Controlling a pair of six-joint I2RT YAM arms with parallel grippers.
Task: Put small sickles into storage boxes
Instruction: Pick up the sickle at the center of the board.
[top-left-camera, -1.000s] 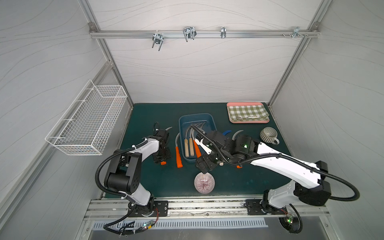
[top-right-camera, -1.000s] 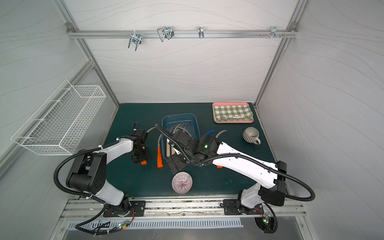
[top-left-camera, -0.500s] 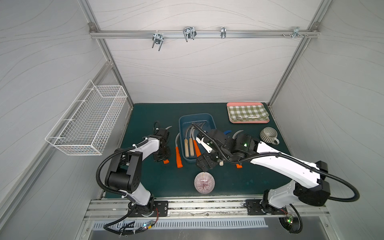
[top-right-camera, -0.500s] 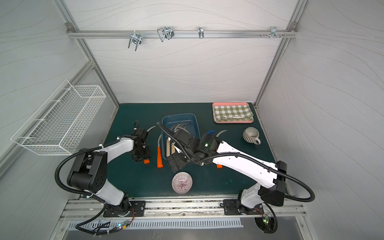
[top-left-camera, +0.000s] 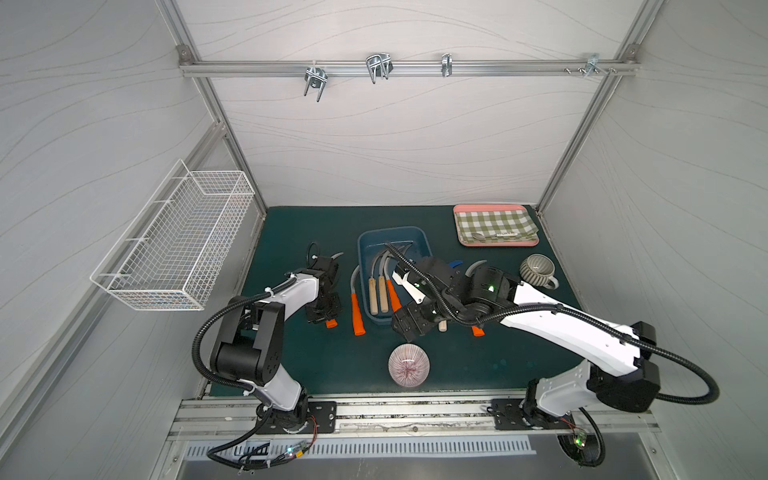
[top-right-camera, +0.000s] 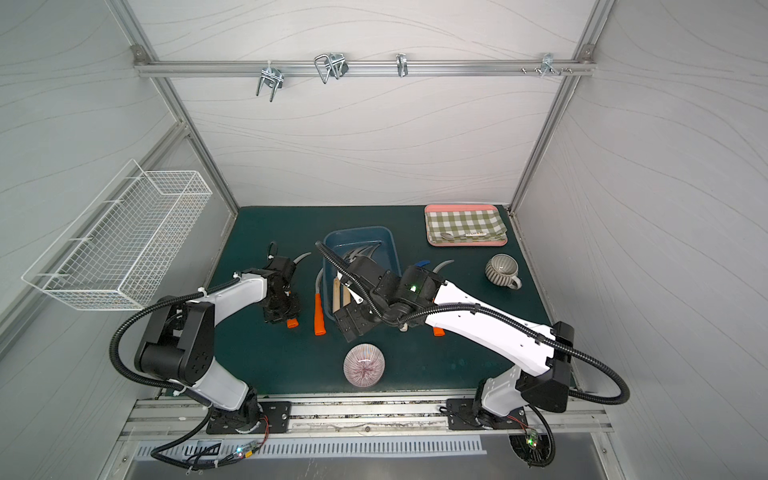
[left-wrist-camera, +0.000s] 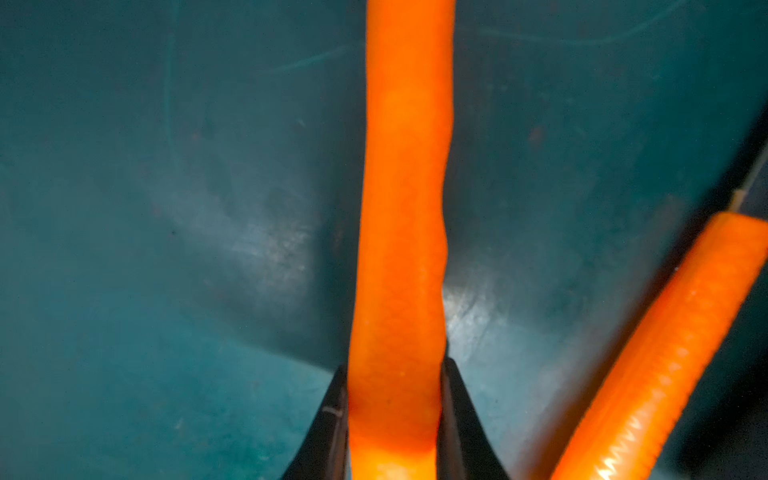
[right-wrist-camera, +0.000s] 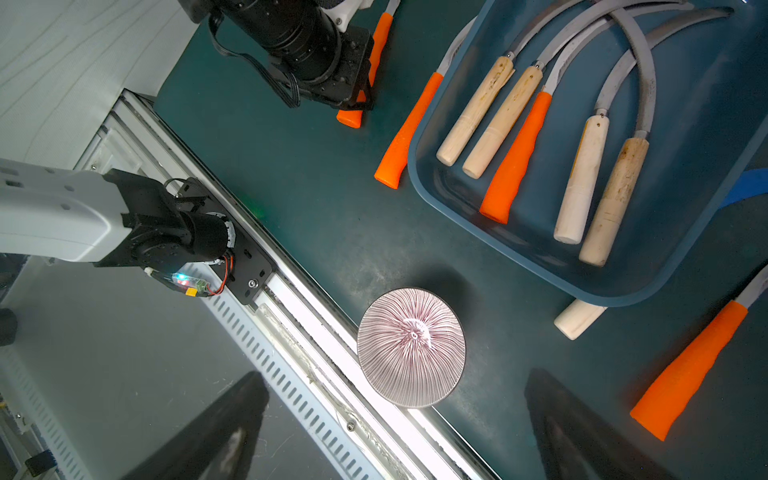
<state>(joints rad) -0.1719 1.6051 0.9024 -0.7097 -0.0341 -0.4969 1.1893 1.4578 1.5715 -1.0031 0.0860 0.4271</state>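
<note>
Storage box (top-left-camera: 392, 232): dark blue tub, mid-table, long side running front to back. Five sickles (right-wrist-camera: 513, 160) lie inside, four with pale wood handles and one orange. Handles point to the near rim, grey blades cross at the far end. The floor strip along its right wall is bare.

Four more are outside. An orange sickle (top-left-camera: 356, 309) lies on the mat just beside the tub's left wall, parallel to it. The held sickle (left-wrist-camera: 401, 187), also orange-handled, is left of that, with a narrow gap between the two. The left pincer (left-wrist-camera: 395, 374) is clamped on its handle near the butt, a finger on each side. Can't tell whether it's off the mat.

Right of the tub, under the right arm, are an orange-handled sickle (right-wrist-camera: 690, 370) and a pale handle end (right-wrist-camera: 579, 318) at the tub's near right corner. A blue blade (top-left-camera: 456, 263) pokes out beyond the arm.

The right pincer (right-wrist-camera: 399, 419) stands wide apart, holding nothing, above the tub's near right corner. Its fingers (right-wrist-camera: 232, 424) frame the striped bowl (top-left-camera: 408, 366).

The table (top-left-camera: 478, 365) has a dark green, scuffed mat. The bowl sits near the front edge, the mug (top-left-camera: 536, 270) near the right edge, and the pink tray (top-left-camera: 486, 207) with its checked cloth in the far right corner. The widest bare mat is front right, between the bowl and the right arm's base. Another patch is the far left corner.

The wire basket (top-left-camera: 174, 249) hangs on the left wall, well apart. Walls are white panels, with a hook rail (top-left-camera: 519, 68) high across the back.
</note>
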